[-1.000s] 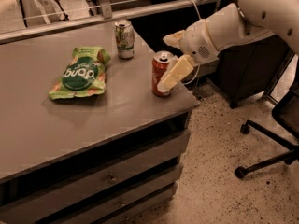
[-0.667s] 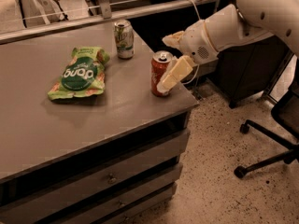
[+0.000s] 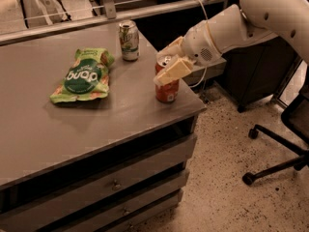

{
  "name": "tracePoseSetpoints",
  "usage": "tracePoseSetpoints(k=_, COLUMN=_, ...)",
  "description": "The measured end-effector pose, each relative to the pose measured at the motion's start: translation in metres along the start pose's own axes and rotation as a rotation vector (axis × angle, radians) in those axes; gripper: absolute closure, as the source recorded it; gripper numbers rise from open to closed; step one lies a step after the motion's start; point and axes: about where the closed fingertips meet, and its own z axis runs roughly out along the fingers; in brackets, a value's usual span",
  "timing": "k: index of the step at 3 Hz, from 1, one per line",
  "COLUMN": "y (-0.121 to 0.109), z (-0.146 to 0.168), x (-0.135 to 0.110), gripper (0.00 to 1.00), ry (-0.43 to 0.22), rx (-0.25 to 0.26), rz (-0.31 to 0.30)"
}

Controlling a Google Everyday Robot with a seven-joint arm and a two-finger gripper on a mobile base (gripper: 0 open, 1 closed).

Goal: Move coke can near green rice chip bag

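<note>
Gripper sitting at the cylindrical metal coke can, standing by the table's right edge.
Jaw hold cannot be told; crinkled green rice chip bag lying left, smooth bare tabletop running between.

The bag, well left of the coke can, bears white letters on its dark green round patch, seen upside down: "dang"; the coke can's pale script cannot be read; nor can the green can behind-left of it; the gripper sits at the coke can's top.
</note>
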Motion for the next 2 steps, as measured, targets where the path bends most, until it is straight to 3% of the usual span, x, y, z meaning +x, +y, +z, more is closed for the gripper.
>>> tracePoseSetpoints(k=1, y=0.001, z=0.003, x=-0.002, gripper=0.64, ry=0.004, rx=-0.019, rz=0.000)
tracePoseSetpoints(k=2, y=0.004, z=0.006, x=-0.033, gripper=0.88, ry=-0.104, rx=-0.076, rz=-0.036)
